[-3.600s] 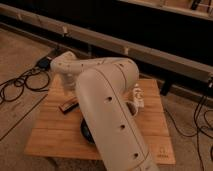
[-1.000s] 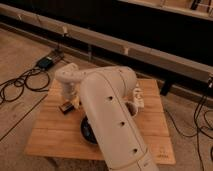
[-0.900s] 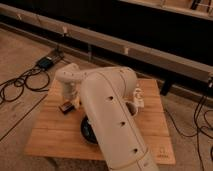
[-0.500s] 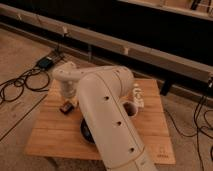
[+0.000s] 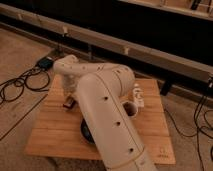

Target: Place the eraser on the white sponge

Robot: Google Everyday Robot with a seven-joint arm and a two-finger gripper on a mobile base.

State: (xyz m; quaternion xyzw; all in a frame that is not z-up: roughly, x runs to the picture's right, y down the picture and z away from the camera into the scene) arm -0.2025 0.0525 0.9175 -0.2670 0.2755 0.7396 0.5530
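The eraser (image 5: 69, 104), a small dark bar with a tan edge, lies at the left side of the wooden table (image 5: 52, 135). My gripper (image 5: 69, 98) reaches down from the white arm onto the eraser and is shut on it at table level. The arm's bulky white body covers the middle of the table. The white sponge is hidden from this view.
A round black bowl (image 5: 85, 131) peeks out from behind the arm near the table's front. A long white lumpy object (image 5: 137, 94) lies at the right, with a mug (image 5: 131, 108) beside it. Cables (image 5: 20, 85) and a power box (image 5: 44, 62) lie on the floor at left.
The gripper has lowered slightly onto the eraser and closed over it. The arm has otherwise barely moved.
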